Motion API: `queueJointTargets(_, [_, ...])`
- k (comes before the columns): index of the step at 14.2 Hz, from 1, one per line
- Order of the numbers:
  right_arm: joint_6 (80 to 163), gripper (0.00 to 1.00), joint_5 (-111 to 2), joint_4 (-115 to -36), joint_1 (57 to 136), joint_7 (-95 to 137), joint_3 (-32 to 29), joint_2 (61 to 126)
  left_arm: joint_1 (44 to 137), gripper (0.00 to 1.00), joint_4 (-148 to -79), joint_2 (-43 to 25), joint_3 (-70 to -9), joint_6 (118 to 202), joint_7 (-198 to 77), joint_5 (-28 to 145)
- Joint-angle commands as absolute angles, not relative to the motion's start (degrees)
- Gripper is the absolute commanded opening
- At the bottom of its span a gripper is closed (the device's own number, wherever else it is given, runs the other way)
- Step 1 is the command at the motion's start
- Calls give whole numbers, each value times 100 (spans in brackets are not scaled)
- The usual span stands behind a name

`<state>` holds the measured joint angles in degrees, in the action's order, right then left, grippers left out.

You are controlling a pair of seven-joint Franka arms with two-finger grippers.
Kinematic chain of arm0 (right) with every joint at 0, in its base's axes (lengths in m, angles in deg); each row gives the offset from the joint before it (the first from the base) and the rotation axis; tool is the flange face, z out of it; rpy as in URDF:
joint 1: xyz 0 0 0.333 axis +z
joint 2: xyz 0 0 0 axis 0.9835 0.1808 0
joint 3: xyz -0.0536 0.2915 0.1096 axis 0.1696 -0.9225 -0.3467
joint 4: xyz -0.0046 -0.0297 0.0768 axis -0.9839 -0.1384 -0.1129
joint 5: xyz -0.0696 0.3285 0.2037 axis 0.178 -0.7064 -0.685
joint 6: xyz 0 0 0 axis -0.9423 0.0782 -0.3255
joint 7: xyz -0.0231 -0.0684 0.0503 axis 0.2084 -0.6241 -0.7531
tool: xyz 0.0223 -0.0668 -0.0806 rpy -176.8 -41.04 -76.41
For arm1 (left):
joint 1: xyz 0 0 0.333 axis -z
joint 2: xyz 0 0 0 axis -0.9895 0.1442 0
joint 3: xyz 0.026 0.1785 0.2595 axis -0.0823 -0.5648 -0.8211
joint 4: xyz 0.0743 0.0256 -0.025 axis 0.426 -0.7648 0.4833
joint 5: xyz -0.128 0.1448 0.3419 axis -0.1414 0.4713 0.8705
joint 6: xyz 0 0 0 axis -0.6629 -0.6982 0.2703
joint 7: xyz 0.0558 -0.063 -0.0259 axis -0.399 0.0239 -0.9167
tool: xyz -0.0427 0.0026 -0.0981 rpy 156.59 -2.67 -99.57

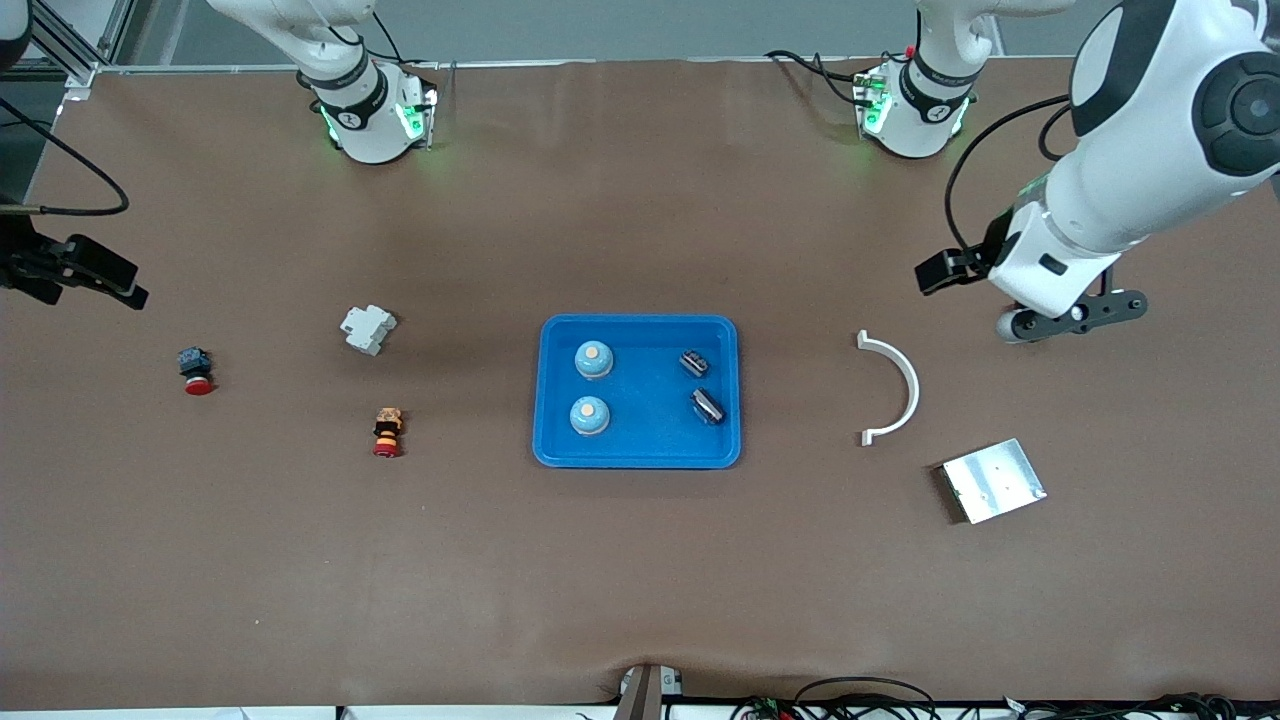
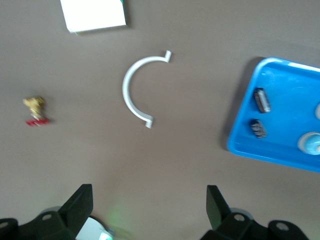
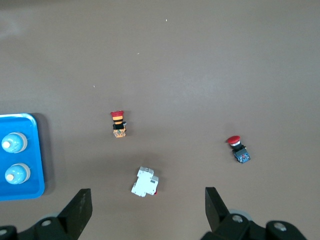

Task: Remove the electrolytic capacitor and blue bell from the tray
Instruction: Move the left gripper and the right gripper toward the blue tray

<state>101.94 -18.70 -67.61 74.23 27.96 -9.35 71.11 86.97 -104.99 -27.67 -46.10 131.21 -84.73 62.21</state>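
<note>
A blue tray (image 1: 640, 455) lies mid-table. In it rest two pale blue bells (image 1: 594, 360) (image 1: 589, 416) toward the right arm's end and two dark capacitors (image 1: 694, 362) (image 1: 708, 405) toward the left arm's end. My left gripper (image 1: 1075, 318) (image 2: 148, 195) hangs open and holds nothing, over bare table toward the left arm's end; its wrist view shows the tray (image 2: 250, 145) and both capacitors (image 2: 261, 100) (image 2: 258, 128). My right gripper (image 1: 100, 280) (image 3: 147, 197) hangs open with nothing in it, at the right arm's end, with the tray (image 3: 40, 150) and bells (image 3: 14, 143) (image 3: 15, 174) showing.
A white curved bracket (image 1: 895, 390) and a metal plate (image 1: 992, 480) lie toward the left arm's end. A white breaker (image 1: 368, 328), an orange-and-red part (image 1: 388, 432) and a red push button (image 1: 196, 372) lie toward the right arm's end. A small brass-and-red piece (image 2: 35, 110) shows in the left wrist view.
</note>
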Motion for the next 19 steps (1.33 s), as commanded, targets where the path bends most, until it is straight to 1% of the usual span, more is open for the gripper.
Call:
queueJointTargets(1, [10480, 100, -1868, -6956, 7414, 2879, -973, 7051, 8952, 100, -10369, -2593, -4618, 13027, -9217, 5927])
queueJointTargets(4, [10454, 100, -1868, -6938, 7422, 2879, -973, 7016, 9119, 100, -10369, -2286, -4618, 13071, -9835, 5839])
queueJointTargets(6, [10314, 100, -1868, -6930, 7475, 2870, -999, 7007, 9216, 100, -10299, -2075, -4618, 13325, -10097, 5716])
queueJointTargets(8, [10191, 100, -1868, -6938, 7694, 2914, -999, 6928, 9487, 100, -10272, -1785, -4627, 13431, -10615, 5768])
queueJointTargets(9, [10129, 100, -1868, -6965, 7825, 3088, -999, 6910, 9620, 100, -10246, -1636, -4636, 13632, -10678, 5777])
queueJointTargets(12, [9813, 100, -1868, -6982, 8457, 4570, -1008, 6910, 9769, 100, -10211, -1275, -4636, 14160, -10766, 5786])
queueJointTargets(13, [9865, 100, -1868, -7113, 8729, 4906, -1008, 6936, 9814, 100, -10211, -1161, -4636, 14457, -11097, 5803])
queueJointTargets(15, [9987, 100, -2016, -7289, 8906, 5119, -1008, 6954, 9849, 100, -10211, -976, -4627, 14705, -11538, 5786])
queueJointTargets(17, [10373, 100, -2420, -7640, 8978, 5505, -1008, 6945, 10033, 100, -10210, -800, -4636, 15126, -12213, 5803])
queueJointTargets(19, [10227, 100, -2483, -7860, 9284, 5647, -1017, 6675, 10087, 100, -10202, -625, -4636, 15417, -12629, 5812])
